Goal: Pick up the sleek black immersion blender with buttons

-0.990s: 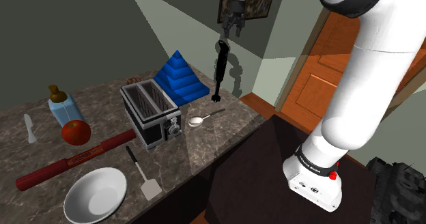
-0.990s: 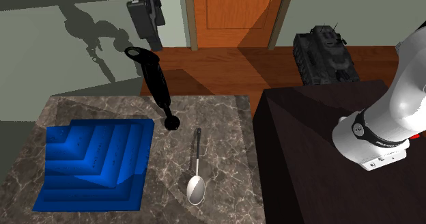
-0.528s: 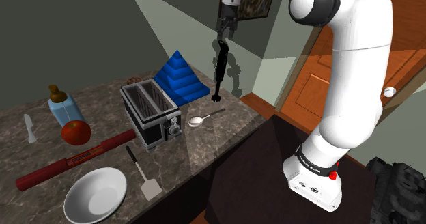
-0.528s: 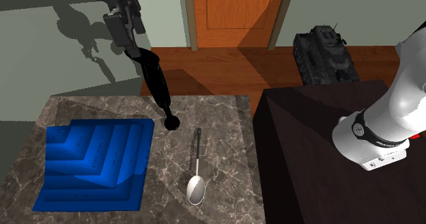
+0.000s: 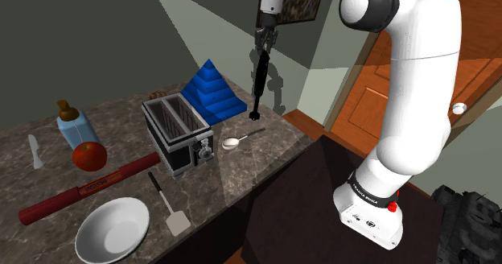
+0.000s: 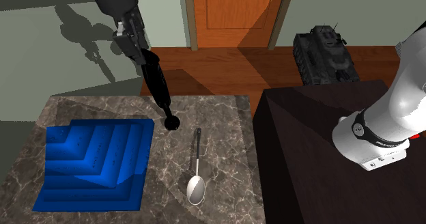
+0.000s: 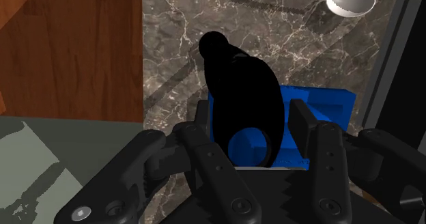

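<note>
Gripper (image 5: 264,39) now down over top of black blender (image 5: 257,81), well above one second ago. Fingers (image 7: 301,123) apart, straddling handle, apparently not clamped. Blender stands at far end of counter (image 5: 259,154), beside blue pyramid (image 5: 211,89). Close next.

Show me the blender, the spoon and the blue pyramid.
blender (image 6: 158,91), second exterior view, middle of its shaft.
spoon (image 6: 196,188), second exterior view, its bowl.
blue pyramid (image 5: 211,89), shoulder view, its stepped face.

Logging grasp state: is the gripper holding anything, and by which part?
Nothing is held: the gripper stands open around the top end of the black immersion blender, not clasping it.
</note>
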Controlling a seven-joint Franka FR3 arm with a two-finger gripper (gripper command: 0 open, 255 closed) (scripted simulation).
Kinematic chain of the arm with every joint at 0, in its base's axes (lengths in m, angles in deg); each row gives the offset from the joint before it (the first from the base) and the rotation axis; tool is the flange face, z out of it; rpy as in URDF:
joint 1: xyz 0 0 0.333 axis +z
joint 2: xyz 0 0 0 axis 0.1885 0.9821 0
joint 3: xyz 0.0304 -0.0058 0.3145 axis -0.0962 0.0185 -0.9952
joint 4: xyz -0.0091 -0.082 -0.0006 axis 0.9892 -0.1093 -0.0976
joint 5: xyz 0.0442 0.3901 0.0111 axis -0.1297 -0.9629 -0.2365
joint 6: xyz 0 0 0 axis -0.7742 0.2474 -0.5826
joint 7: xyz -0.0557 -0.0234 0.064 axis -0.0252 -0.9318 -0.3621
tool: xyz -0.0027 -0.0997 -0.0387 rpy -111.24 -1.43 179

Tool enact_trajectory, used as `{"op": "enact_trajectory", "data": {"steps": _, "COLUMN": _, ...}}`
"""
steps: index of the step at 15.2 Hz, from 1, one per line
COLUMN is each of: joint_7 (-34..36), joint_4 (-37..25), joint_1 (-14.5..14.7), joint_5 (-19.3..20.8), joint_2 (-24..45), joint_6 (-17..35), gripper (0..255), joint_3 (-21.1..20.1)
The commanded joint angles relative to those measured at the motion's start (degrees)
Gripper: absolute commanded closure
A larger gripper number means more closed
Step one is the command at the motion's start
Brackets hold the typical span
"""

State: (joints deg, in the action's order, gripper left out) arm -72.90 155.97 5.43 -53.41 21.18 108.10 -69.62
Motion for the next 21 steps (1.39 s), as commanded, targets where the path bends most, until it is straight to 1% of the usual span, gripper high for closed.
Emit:
{"op": "enact_trajectory", "data": {"steps": 1, "joint_7": -0.01, "joint_4": 0.06, "joint_1": 0.0, "joint_5": -0.01, "joint_2": 0.04, "joint_6": 0.07, "gripper": 255, "joint_3": 0.0}}
{"op": "enact_trajectory", "data": {"steps": 8, "joint_7": -0.01, "joint_4": 0.19, "joint_1": 0.02, "joint_5": 0.01, "joint_2": -0.05, "joint_6": 0.1, "gripper": 255, "joint_3": 0.0}}
{"op": "enact_trajectory", "data": {"steps": 21, "joint_7": 0.89, "joint_4": -10.56, "joint_1": -0.92, "joint_5": 0.07, "joint_2": 0.39, "joint_6": -10.12, "gripper": 255, "joint_3": 0.14}}
